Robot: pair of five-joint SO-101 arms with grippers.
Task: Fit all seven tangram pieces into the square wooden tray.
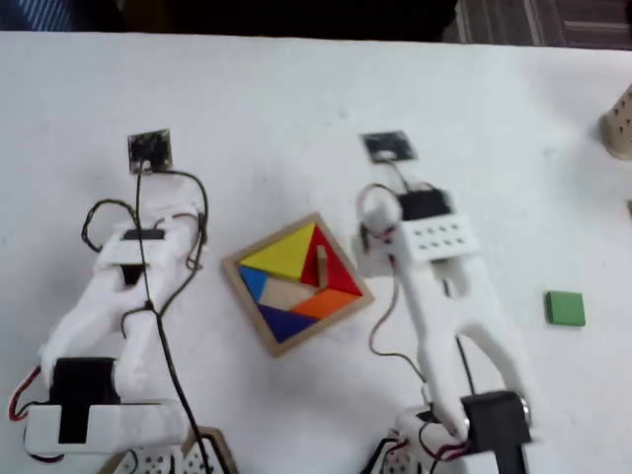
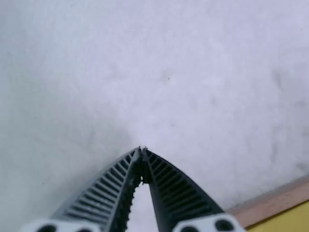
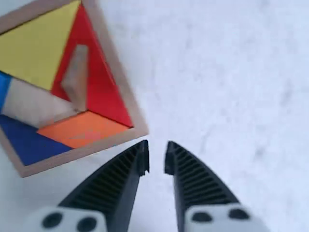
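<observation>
Just beside the tray, our right hand hovers slightly spread, our left hand pressed together; we fear the green square, well apart, jams on the seemingly loose pale piece inside.

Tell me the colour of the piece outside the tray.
The piece is green; high view.

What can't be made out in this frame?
High view: the pale patch in the tray is too blurred to tell bare floor from a piece.
Left wrist view: the tray is cut off by the edge, so its contents cannot be judged.
High view: the tan perforated object is cut off by the right edge.
</observation>
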